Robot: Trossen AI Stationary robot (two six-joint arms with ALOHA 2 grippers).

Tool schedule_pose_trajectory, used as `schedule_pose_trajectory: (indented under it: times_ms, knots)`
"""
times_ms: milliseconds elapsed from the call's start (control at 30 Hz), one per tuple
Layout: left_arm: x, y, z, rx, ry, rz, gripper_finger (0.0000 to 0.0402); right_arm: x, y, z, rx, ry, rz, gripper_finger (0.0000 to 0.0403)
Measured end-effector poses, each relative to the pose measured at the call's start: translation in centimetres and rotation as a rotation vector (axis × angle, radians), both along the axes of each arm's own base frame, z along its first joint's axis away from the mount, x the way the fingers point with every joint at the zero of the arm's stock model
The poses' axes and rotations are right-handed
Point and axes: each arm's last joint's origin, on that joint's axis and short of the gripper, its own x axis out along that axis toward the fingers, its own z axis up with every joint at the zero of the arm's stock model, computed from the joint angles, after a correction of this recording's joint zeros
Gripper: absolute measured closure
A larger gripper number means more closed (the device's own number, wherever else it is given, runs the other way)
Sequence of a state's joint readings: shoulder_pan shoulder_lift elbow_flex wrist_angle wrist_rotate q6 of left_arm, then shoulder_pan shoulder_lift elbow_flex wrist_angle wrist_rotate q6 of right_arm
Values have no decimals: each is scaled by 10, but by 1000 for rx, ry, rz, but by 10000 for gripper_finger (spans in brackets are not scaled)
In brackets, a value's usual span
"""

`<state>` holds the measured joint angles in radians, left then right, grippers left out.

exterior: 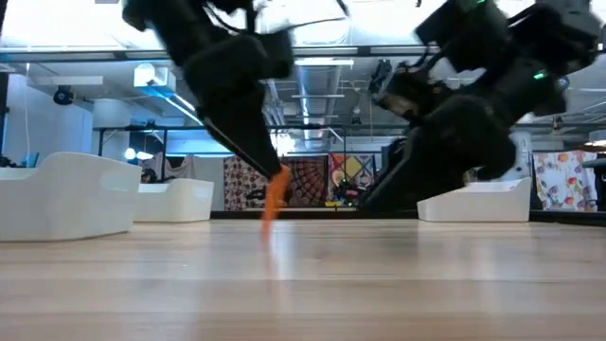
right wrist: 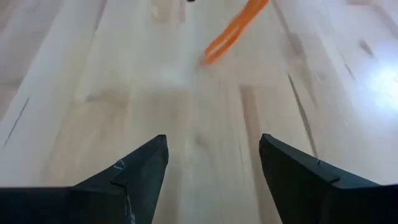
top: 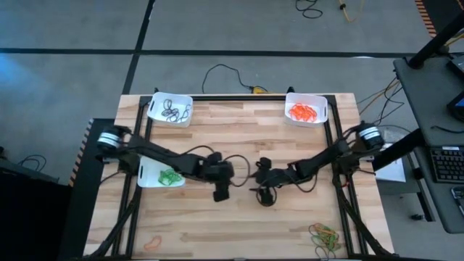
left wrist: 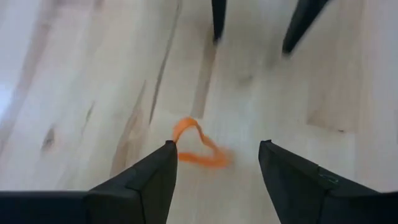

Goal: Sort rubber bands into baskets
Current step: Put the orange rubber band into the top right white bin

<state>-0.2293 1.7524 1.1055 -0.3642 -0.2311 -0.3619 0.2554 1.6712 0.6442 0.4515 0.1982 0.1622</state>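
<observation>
End effectors meet near the table's [top: 239, 145] middle, left [left wrist: 217, 168] and right [right wrist: 213, 163] both spread, holding nothing. Orange band [left wrist: 198, 148] hangs touching one left fingertip [left wrist: 169, 149] (whether it reaches the wood, unclear).

Bright, even light falls from above on the pale wooden table [top: 239, 145], and shadows are soft. In the low view the ceiling lamps glare white. The thin orange rubber band [left wrist: 198, 146] looks smeared in both wrist views, and a shiny patch glows near one table edge.
</observation>
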Motion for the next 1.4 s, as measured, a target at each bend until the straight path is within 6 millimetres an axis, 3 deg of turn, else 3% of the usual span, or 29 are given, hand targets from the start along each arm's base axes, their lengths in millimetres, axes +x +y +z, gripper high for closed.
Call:
schedule_pose_trajectory:
  times_ms: [167,300,500,600,933,1133,1400]
  knots:
    - [-10,0,-3,-37,-105,59,192,31,1,-6,30,2,32,158]
    - [-10,-2,-3,-72,-122,78,192,49,2,1,48,-20,-3,158]
    - [-18,-15,-13,-89,-115,46,192,56,-2,5,-54,9,-94,158]
    - [-22,-17,-21,-114,-158,51,192,64,-5,7,6,-39,-100,158]
    - [-41,-13,-47,-153,-100,74,192,96,-2,-19,76,-24,-26,165]
    - [-45,-15,-52,-179,-72,76,192,114,1,-27,91,44,-16,220]
    - [-54,-21,-51,-182,14,76,192,118,-4,-27,61,124,-23,359]
